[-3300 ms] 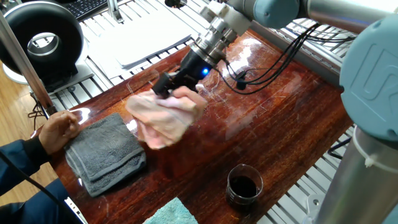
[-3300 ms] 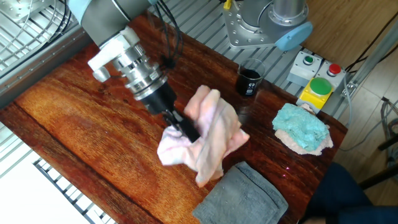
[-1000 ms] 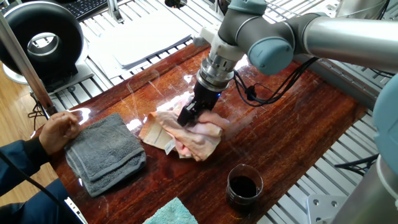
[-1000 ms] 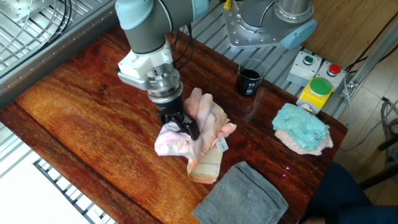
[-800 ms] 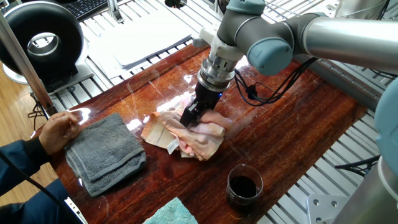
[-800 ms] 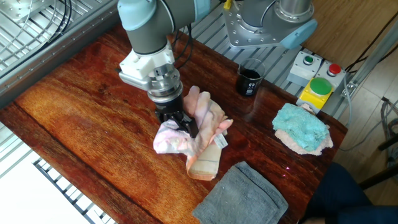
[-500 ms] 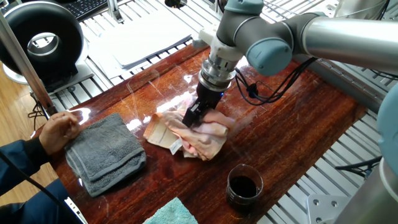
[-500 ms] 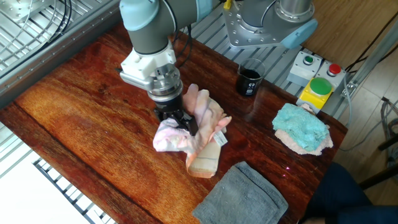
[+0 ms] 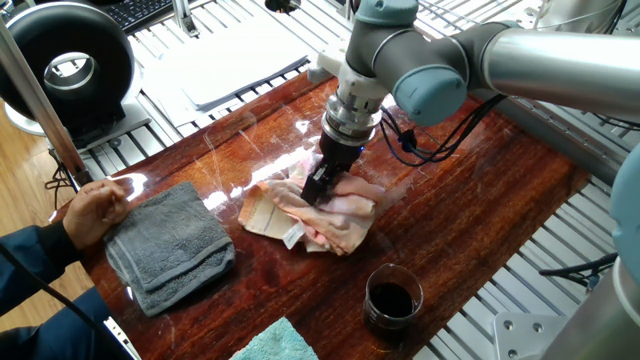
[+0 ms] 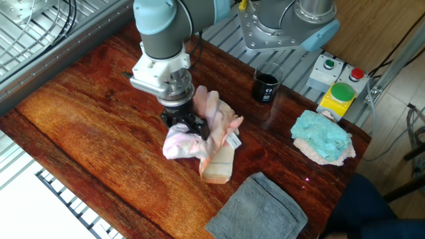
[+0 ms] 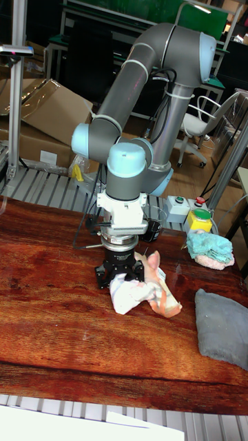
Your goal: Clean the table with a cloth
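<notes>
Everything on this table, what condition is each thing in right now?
gripper: shut on the pink cloth, pressing it down.
pink cloth: crumpled on the table.
grey towel: folded flat.
teal cloth: bunched up.
cup: upright, holding dark liquid.

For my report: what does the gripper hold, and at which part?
The gripper is shut on the pink cloth, near its bunched middle, pressing it onto the table.

Wide bare table lies open on the side of the gripper facing away from the grey towel. That towel, the dark-filled glass and the teal cloth crowd the other end. A person's hand rests at the towel's edge, apparently touching it.
</notes>
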Controlling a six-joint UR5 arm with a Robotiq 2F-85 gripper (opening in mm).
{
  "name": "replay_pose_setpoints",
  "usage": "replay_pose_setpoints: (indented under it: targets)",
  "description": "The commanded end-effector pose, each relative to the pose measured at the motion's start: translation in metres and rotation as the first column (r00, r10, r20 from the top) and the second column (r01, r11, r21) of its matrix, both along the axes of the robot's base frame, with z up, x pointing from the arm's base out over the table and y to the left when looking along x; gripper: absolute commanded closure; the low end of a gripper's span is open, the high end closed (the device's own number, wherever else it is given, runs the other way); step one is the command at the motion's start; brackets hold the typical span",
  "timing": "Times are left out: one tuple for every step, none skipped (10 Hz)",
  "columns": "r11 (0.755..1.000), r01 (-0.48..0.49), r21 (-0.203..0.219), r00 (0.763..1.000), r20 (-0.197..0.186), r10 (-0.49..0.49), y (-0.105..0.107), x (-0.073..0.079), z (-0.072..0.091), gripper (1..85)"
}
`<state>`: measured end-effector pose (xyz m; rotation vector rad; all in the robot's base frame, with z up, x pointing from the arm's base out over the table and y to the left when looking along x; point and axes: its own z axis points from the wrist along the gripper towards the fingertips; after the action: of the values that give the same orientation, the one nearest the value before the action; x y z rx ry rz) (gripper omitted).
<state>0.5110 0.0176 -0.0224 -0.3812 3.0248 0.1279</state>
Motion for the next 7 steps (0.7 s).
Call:
replay_pose_setpoints:
  targets:
    - [0.992, -0.076, -0.102, 0.997, 0.017, 0.078, -0.025, 0.003, 0.002, 84.7]
    - [0.983, -0.114, -0.142, 0.993, 0.014, 0.117, -0.035, 0.003, 0.003, 84.7]
    - [0.977, -0.136, -0.167, 0.990, 0.012, 0.140, -0.040, 0.002, 0.004, 84.7]
    - [0.968, -0.164, -0.192, 0.986, 0.006, 0.169, -0.046, 0.001, 0.006, 84.7]
    - [0.956, -0.194, -0.219, 0.980, -0.002, 0.199, -0.053, 0.000, 0.009, 84.7]
    - [0.942, -0.225, -0.248, 0.973, -0.013, 0.229, -0.060, -0.002, 0.012, 84.7]
    - [0.925, -0.257, -0.279, 0.965, -0.019, 0.262, -0.068, 0.000, 0.014, 84.7]
